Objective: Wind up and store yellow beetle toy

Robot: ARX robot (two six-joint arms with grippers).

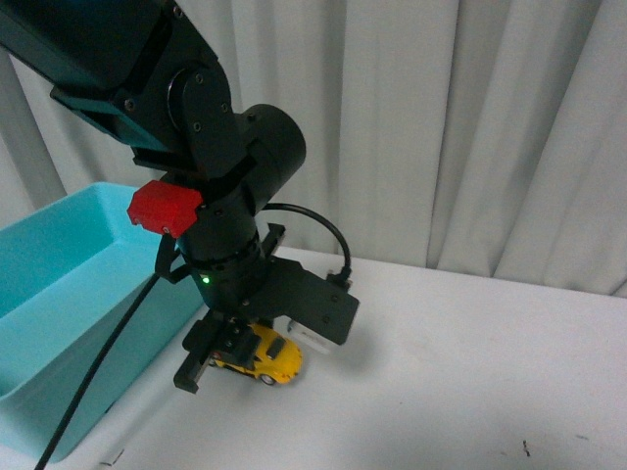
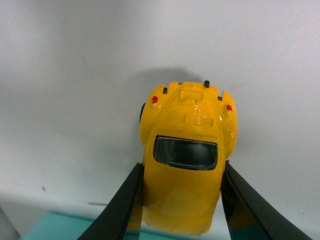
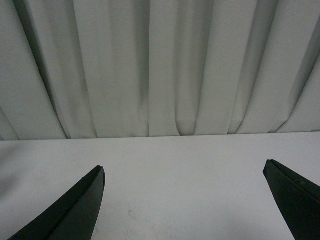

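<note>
Operator: Slippage worries me most. The left claw [image 1: 230, 352] is closed to the width of the yellow beetle toy [image 2: 187, 155], one finger against each flank. Those flanks are glossy and rounded, so a hard drag across the desk [image 1: 470, 382] could squeeze it out.

Checker: Where does it sit?

Operator: On the desk, toward the near left, just right of the turquoise bin [image 1: 59, 294]. A pull-back stroke to the left would likely knock the bin wall.

Checker: And if the claw lifts at all, I judge the wheels skid or spin free and the spring takes no wind.

Operator: The right claw [image 3: 185, 172] is spread wide, holding nothing, above bare desk and facing the curtain [image 3: 160, 65]. Nothing stands ready to catch a runaway.

Checker: What can't you make out?

Operator: Whether the tyres touch the desk. In the front view the left claw covers the toy's left part, and the left wrist view shows only one tyre edge. How low on the body the fingers bite is hidden too. The right arm does not appear in the front view
</note>
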